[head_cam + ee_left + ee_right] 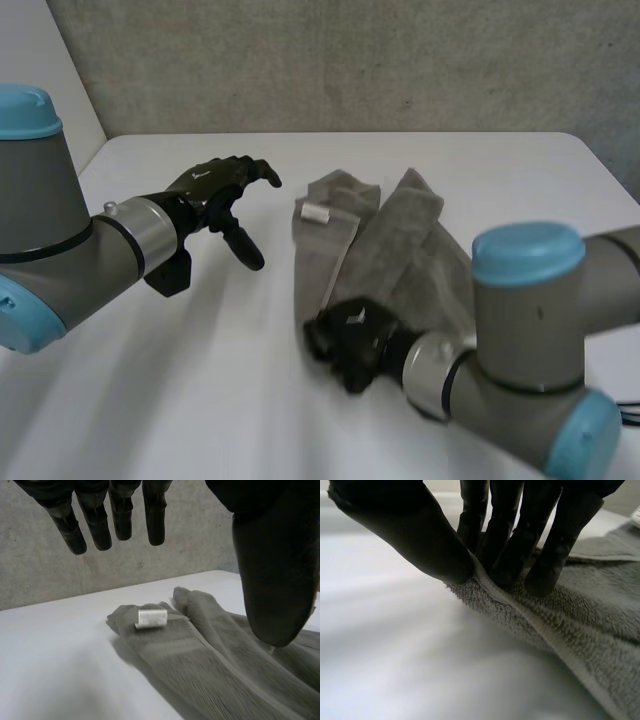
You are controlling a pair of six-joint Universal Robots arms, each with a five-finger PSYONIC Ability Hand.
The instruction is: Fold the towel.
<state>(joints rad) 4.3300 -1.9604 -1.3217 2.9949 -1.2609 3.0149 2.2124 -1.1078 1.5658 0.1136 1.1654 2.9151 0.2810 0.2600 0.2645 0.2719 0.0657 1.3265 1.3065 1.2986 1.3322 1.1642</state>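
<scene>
My right hand (352, 335): nearest me, at the towel's near corner, thumb and fingers pinched on its hemmed edge.
Towel (400, 240): grey, bunched in long folds on the white counter (200, 380), running from my right hand toward the far side.
My left hand (215, 190): hovers above the bare counter beside the towel, apart from it, fingers relaxed and spread from the thumb, holding nothing.
Label (317, 213): small, white, on the towel's far end, on the side toward my left hand.
Wall (350, 60): grey, behind the counter's far edge.
</scene>
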